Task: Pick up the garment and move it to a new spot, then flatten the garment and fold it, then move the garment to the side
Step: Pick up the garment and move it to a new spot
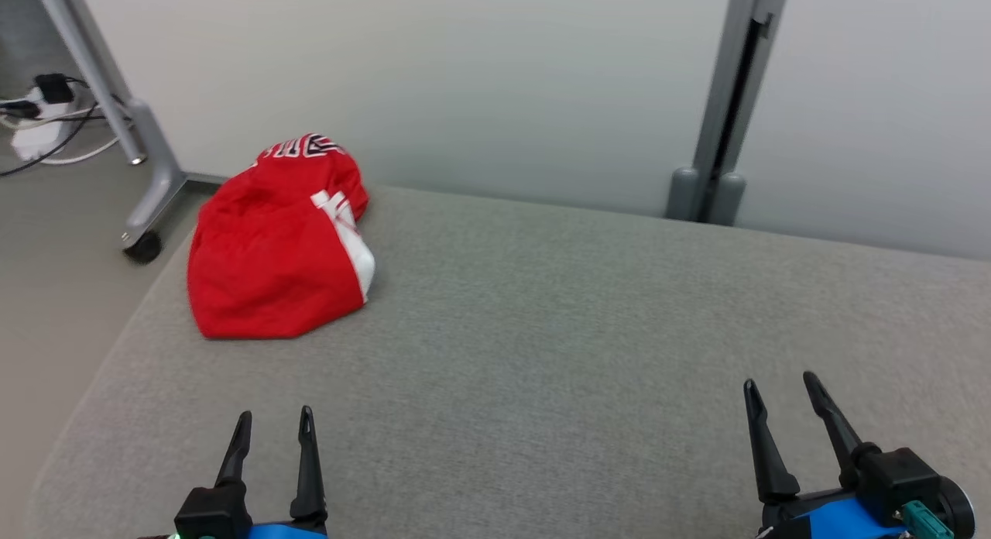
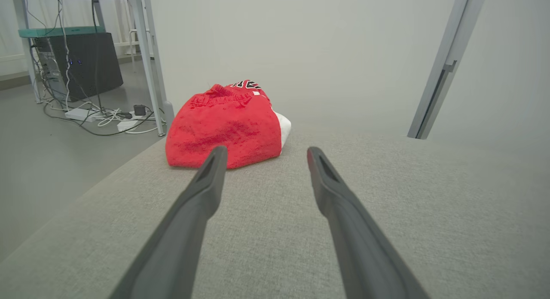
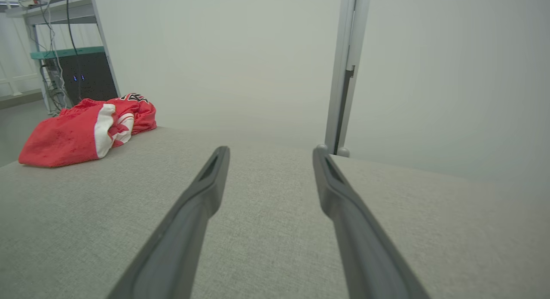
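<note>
At the far left corner of the counter [image 1: 542,353] lies the garment [image 1: 275,252], a red heap with a white panel [image 1: 352,245] down its right side. It is bunched and doubled over itself, close to the counter's left edge. Both claws sit low at the near edge, well apart from it. Our left claw [image 1: 276,413] has its fingers parted with nothing between them, and our right claw [image 1: 779,380] is likewise spread and bare.

We judge the pick-up not yet begun, and the edge is our chief worry. If a finger pushes the heap instead of pinching it, the cloth could slide off the corner onto the floor. The bunching is a second hazard. A pinch may catch one loose layer, so the rest trails and drags, or it may catch several, so the garment will not open flat later. The wheeled frame leg [image 1: 147,190] stands just beyond that corner, with cables [image 1: 46,113] behind it, and a wide reach by our left arm could strike it. Our right claw has the longer way to travel, so the two arms might crowd each other over the heap.

Black-and-white block lettering [image 1: 303,145] runs along the far top of the garment. It is folded and crumpled, so we cannot read a word or tell any brand from it.
</note>
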